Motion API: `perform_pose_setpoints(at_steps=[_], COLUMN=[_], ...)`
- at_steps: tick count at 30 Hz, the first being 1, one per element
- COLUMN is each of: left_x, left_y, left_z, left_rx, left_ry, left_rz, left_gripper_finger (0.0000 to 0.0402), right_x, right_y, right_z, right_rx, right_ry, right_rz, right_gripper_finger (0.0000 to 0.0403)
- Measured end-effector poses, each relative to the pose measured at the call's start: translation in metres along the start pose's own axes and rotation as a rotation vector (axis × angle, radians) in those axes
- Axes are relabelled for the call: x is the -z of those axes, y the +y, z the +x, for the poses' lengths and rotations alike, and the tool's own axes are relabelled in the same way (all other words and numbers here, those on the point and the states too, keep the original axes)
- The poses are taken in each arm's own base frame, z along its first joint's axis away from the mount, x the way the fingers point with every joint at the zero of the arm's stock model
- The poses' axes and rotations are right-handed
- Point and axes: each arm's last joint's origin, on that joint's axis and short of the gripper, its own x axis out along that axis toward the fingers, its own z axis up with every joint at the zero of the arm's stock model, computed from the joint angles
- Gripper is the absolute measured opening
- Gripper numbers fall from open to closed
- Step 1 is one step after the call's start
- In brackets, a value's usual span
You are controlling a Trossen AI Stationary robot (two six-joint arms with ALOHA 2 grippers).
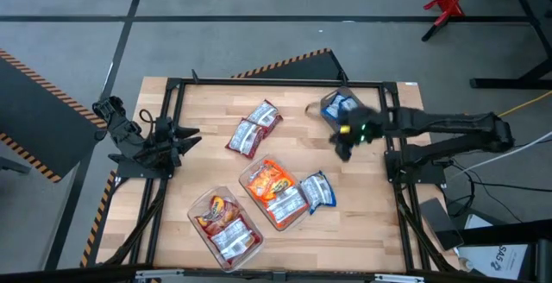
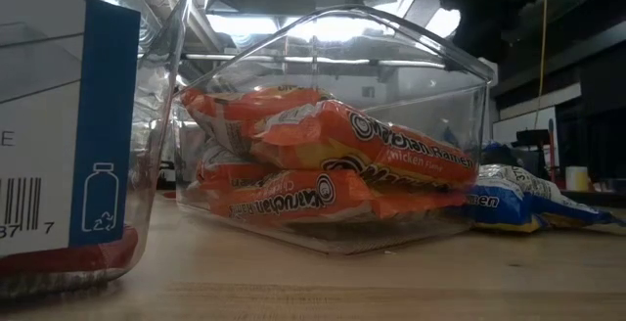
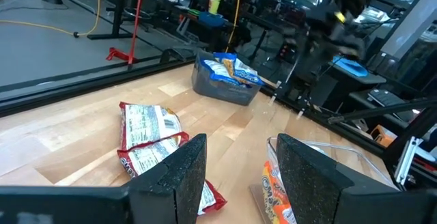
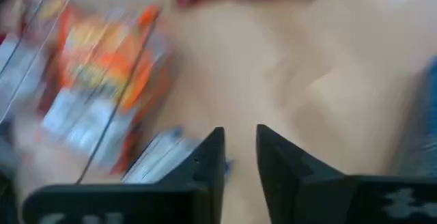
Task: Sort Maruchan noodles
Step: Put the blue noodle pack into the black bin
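Note:
Two red packets lie loose on the table's far middle, and they also show in the left wrist view as red packets. Orange packets fill a clear tub. Red packets sit in a second clear tub near the front edge. One blue packet lies flat beside the orange tub. More blue packets rest in the dark grey tub. My right gripper hovers open just in front of the grey tub, holding nothing. My left gripper waits open at the table's left edge.
A black metal frame runs around the wooden table. The bare wood between the loose red packets and the grey tub is free. In the low view the near clear tub's labelled wall blocks the left side. Stands and cables fill the room beyond.

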Motion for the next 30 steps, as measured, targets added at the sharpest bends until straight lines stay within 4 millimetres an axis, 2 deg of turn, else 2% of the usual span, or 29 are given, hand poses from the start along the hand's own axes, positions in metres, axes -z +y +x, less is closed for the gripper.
perform_pose_setpoints(at_steps=[3, 6, 15, 22, 30], left_x=[0.0, 0.0, 0.001, 0.002, 0.003], left_y=[0.0, 0.0, 0.001, 0.001, 0.002], left_z=[0.0, 0.0, 0.0, 0.0, 0.0], left_rx=[0.001, 0.001, -0.001, 0.0, -0.002], left_ry=[0.001, 0.001, 0.006, 0.013, 0.021], left_rz=[0.0, 0.002, 0.016, 0.027, 0.042], left_gripper_finger=[0.0172, 0.0172, 0.0172, 0.0172, 0.0172], right_x=[0.013, 0.029, 0.066, 0.084, 0.086], right_y=[0.024, 0.042, 0.069, 0.076, 0.079], right_z=[0.012, 0.026, 0.068, 0.093, 0.107], right_rx=[-0.04, -0.006, 0.219, 0.307, 0.311], right_ry=[0.073, 0.148, 0.224, 0.251, 0.232], right_rz=[-0.01, -0.009, 0.159, 0.244, 0.277], right_gripper_finger=[0.0111, 0.0149, 0.0236, 0.026, 0.0264])
